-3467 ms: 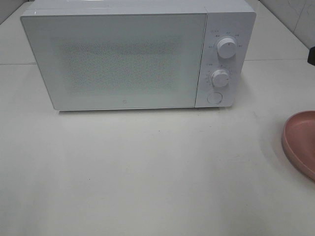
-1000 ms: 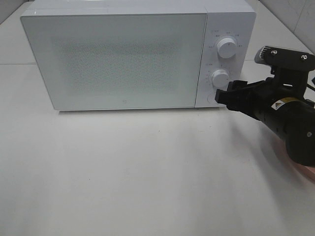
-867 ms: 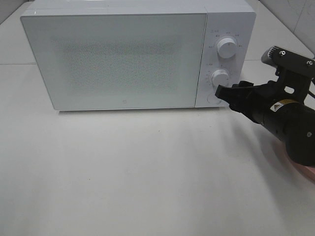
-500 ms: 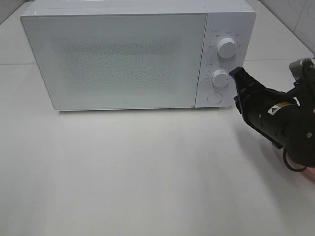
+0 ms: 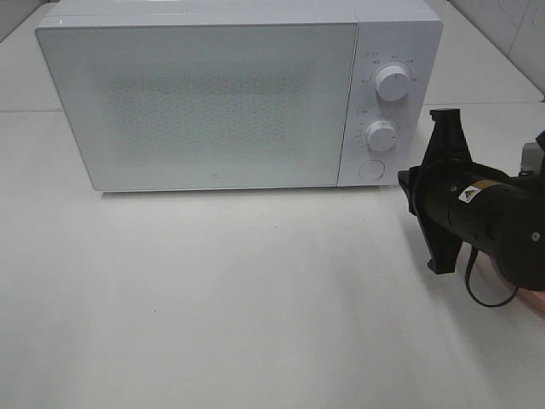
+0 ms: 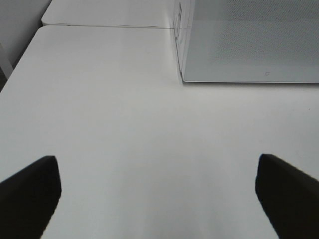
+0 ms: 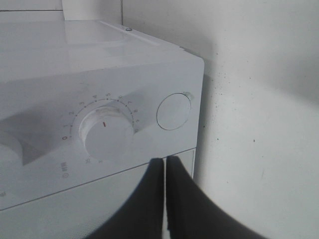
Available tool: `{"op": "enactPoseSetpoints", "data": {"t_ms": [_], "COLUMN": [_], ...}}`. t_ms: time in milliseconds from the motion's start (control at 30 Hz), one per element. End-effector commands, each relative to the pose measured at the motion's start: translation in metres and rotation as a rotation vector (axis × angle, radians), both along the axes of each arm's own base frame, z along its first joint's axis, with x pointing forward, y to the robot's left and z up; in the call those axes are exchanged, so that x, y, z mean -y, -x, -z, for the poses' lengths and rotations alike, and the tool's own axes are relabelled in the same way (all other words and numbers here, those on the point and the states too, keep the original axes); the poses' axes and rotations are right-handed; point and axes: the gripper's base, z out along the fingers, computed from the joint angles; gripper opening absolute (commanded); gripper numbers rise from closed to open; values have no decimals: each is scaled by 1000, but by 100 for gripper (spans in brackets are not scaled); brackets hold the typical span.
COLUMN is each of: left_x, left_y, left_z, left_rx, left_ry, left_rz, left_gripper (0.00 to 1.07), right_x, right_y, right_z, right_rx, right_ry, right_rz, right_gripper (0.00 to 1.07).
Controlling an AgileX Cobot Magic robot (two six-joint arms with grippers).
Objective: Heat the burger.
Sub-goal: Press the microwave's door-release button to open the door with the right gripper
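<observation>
The burger is out of view. A white microwave stands at the back of the table with its door shut. It has two knobs and a round door button on its right panel. My right gripper is shut and empty, rolled on its side, a short way right of the button. In the right wrist view the shut fingers point at the panel below the lower knob and the button. My left gripper is open and empty over bare table, in front of the microwave's left corner.
The edge of a pink plate shows under my right arm at the right border. White table spreads in front of the microwave. A tiled wall stands at the back right.
My right arm came in from the right and its tip reached the door button. It then drew back to the right and rolled about a quarter turn. The door stayed shut.
</observation>
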Motion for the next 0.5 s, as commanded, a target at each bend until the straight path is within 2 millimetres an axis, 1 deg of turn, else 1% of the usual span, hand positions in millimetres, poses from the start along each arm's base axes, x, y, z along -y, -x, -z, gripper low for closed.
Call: {"op": "enactPoseSetpoints", "data": {"t_ms": [33, 233, 300, 400, 467, 500], "left_x": [0, 0, 0, 0, 0, 0], "left_y": [3, 3, 3, 3, 3, 3], "left_z": [0, 0, 0, 0, 0, 0], "left_rx": [30, 30, 30, 30, 30, 30], "left_ry": [4, 4, 4, 4, 4, 4], "left_rz": [-1, -1, -1, -1, -1, -1], "left_gripper": [100, 100, 100, 100, 100, 100], "right_x": [-2, -3, -6, -7, -12, -12], "right_y": [1, -2, -7, -8, -15, -15], "right_z": [2, 3, 11, 13, 18, 18], "right_rx": [-15, -20, -35, -39, -44, -44], "right_ry": [-11, -15, -11, -10, -26, -26], "right_rz": [-14, -5, -6, -10, -16, -16], "right_gripper": [0, 0, 0, 0, 0, 0]}}
